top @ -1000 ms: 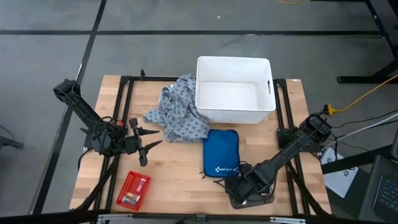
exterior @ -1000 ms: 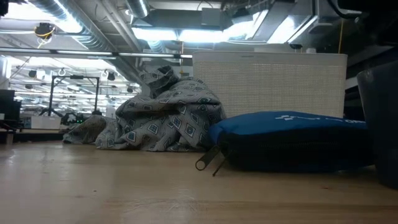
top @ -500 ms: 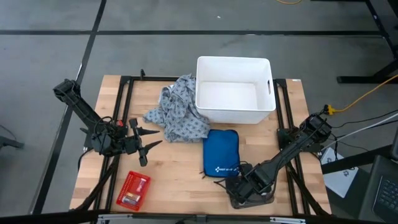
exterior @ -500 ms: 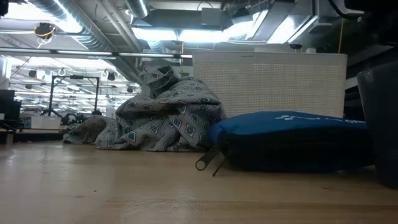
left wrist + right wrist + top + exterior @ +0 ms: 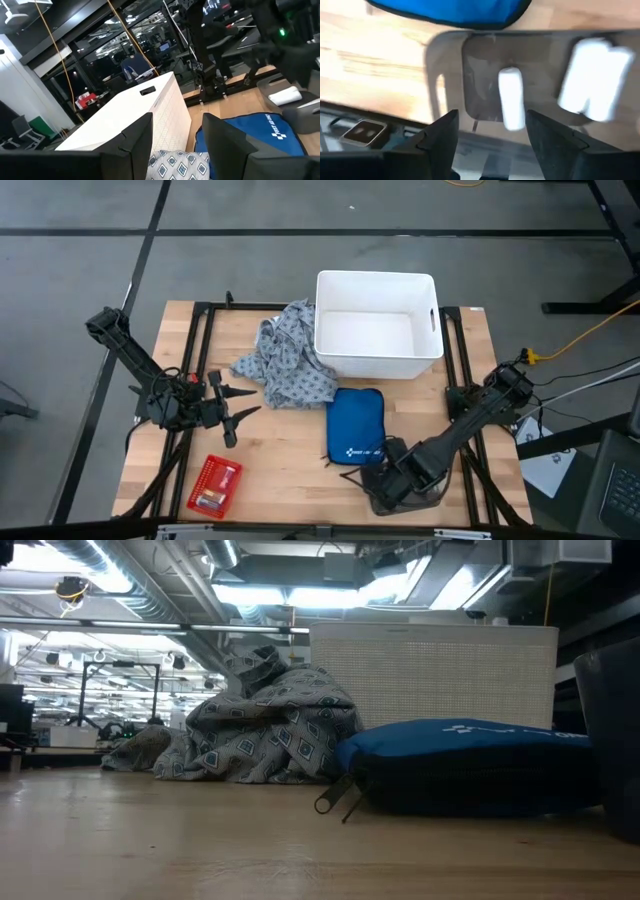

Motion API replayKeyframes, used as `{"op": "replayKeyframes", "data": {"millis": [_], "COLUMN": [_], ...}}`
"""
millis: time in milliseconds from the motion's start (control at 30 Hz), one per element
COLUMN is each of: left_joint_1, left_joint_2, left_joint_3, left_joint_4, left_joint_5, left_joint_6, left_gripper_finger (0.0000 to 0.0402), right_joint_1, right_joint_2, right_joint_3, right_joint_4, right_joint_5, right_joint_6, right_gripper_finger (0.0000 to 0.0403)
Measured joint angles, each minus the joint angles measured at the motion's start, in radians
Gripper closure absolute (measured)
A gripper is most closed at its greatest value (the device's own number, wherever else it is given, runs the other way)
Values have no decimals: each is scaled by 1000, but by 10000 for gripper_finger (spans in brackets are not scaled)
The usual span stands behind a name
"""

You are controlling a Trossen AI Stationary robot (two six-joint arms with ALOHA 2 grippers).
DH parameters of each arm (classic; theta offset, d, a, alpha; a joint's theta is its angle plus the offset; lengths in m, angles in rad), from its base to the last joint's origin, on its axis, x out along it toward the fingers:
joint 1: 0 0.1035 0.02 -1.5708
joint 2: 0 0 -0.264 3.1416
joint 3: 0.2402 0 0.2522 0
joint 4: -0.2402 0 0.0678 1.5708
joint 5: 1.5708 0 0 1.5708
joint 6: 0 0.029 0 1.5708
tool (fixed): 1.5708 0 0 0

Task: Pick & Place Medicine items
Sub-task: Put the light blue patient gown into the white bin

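Note:
A white cylinder-shaped medicine item (image 5: 512,98) lies on the floor of a grey tray (image 5: 481,70). Beside it lie blurred white medicine items (image 5: 594,80). My right gripper (image 5: 492,142) hovers open above this tray (image 5: 380,502) near the table's front edge, right of centre. One finger shows on either side of the white cylinder and touches nothing. My left gripper (image 5: 240,408) waits open above the table's left part, pointing toward the grey patterned cloth (image 5: 285,362).
A blue first-aid pouch (image 5: 355,425) lies flat just beyond the tray. A white bin (image 5: 378,338) stands at the far centre, and the cloth is heaped against its left wall. A red box (image 5: 213,485) lies at the front left. Bare wood shows between the red box and the pouch.
My right gripper has risen slightly over the grey tray and opened wider. The pouch, cloth, bin and red box stay where they were.

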Motion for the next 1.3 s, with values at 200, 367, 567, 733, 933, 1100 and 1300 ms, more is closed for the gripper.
{"op": "replayKeyframes", "data": {"millis": [200, 367, 567, 733, 933, 1100, 1300], "left_joint_1": [-1, -2, 37, 129, 268, 333, 400], "left_joint_2": [-10, -45, -85, -97, -96, -93, -89], "left_joint_3": [0, 0, 0, 0, 0, -3, -65], "left_joint_4": [-6, -127, -345, -513, -666, -738, -742], "left_joint_5": [72, 154, 190, 189, 244, 234, 152], "left_joint_6": [-19, -68, -192, -325, -492, -579, -613], "left_gripper_finger": [233, 233, 233, 233, 230, 204, 169], "right_joint_1": [18, 28, 5, -73, -177, -226, -285], "right_joint_2": [0, -1, -2, -1, 1, 0, 1], "right_joint_3": [228, 342, 339, 256, 100, -33, -128], "right_joint_4": [-270, -357, -327, -242, 101, 433, 531], "right_joint_5": [167, 540, 1013, 1168, 1073, 1057, 980], "right_joint_6": [-9, -93, -367, -498, -685, -875, -910], "right_gripper_finger": [181, 181, 181, 182, 182, 178, 162]}}
